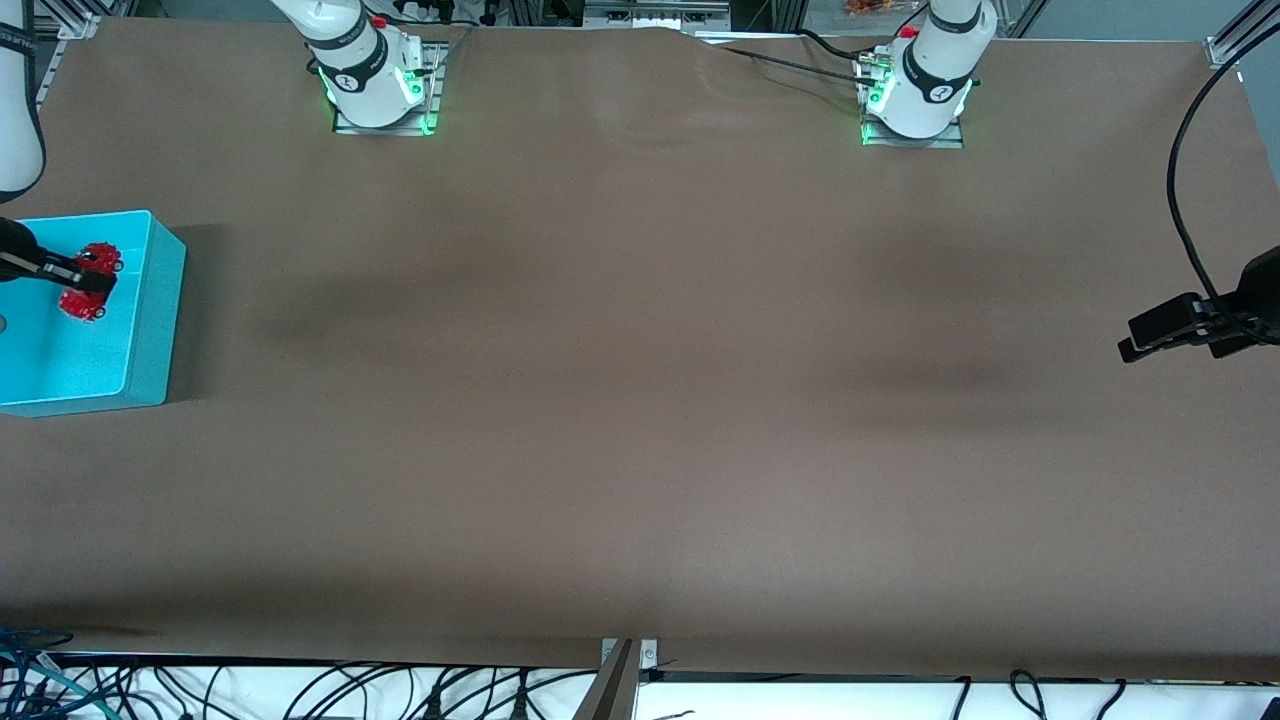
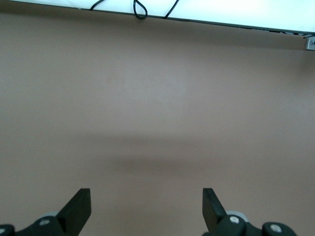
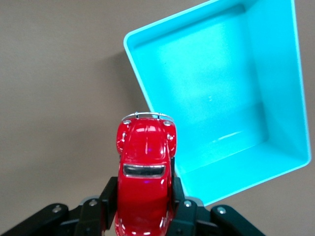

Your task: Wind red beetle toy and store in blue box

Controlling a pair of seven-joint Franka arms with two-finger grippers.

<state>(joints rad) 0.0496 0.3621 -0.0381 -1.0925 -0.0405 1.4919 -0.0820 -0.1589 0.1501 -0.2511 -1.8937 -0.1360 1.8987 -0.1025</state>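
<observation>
Right wrist view: glossy, rounded red beetle toy.

High front camera faces the robots (wrist cameras look tableward).

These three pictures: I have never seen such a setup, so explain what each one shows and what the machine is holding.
Two robot arms stand at a brown table. The wide picture looks down from a high camera facing them. The other two come from cameras on the arms' wrists.

The right claw is shut on the red beetle toy, a small glossy car, and holds it in the air over the blue box, a big turquoise bin at the right arm's end of the table. The bin looks empty.

The left claw is open, holds nothing, and waits over bare table at the left arm's end.
</observation>
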